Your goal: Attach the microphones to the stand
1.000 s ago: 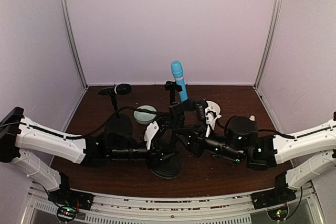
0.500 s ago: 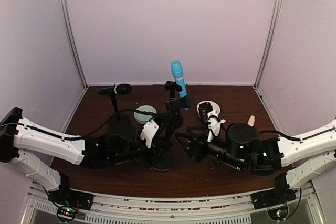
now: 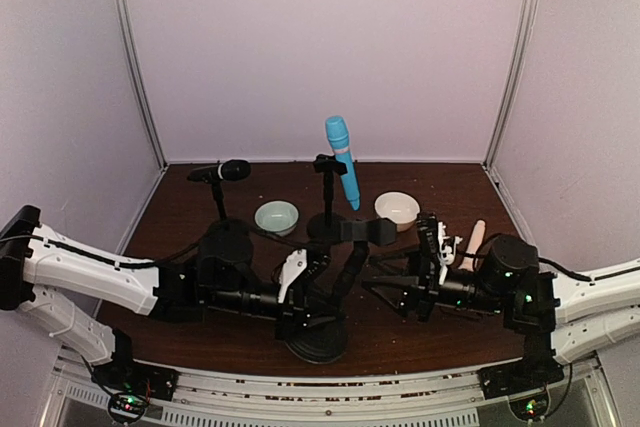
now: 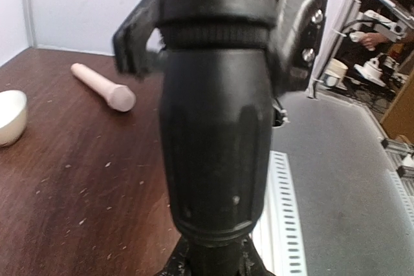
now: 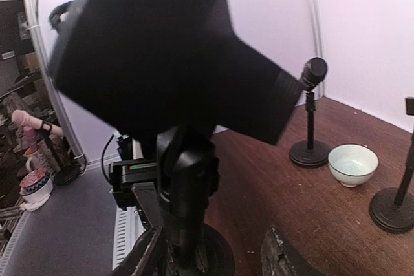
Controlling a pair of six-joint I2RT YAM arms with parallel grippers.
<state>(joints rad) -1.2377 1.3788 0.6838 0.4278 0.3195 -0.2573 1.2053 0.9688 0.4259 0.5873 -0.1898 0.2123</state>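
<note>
The light blue microphone (image 3: 341, 159) stands clipped in the back centre stand. The black microphone (image 3: 222, 171) sits on the left stand. The cream-beige microphone (image 3: 472, 244) lies flat on the table at the right, also seen in the left wrist view (image 4: 103, 85). A third stand (image 3: 350, 269) with an empty clip (image 3: 366, 231) rises from its round base (image 3: 318, 339) near the front. My left gripper (image 3: 300, 297) is shut on its stem (image 4: 217, 159). My right gripper (image 3: 392, 289) (image 5: 213, 260) is open just right of that stem (image 5: 185, 198), holding nothing.
A pale green bowl (image 3: 276, 216) and a cream bowl (image 3: 397, 209) sit behind the near stand. The back stand's base (image 5: 391, 208) lies between them. Booth walls close the left, back and right. The slotted rail (image 4: 284, 218) runs along the front edge.
My right gripper has let go of the near stand's clip, opened and pulled back to the right. The left arm has brought the stand nearer the front edge.
</note>
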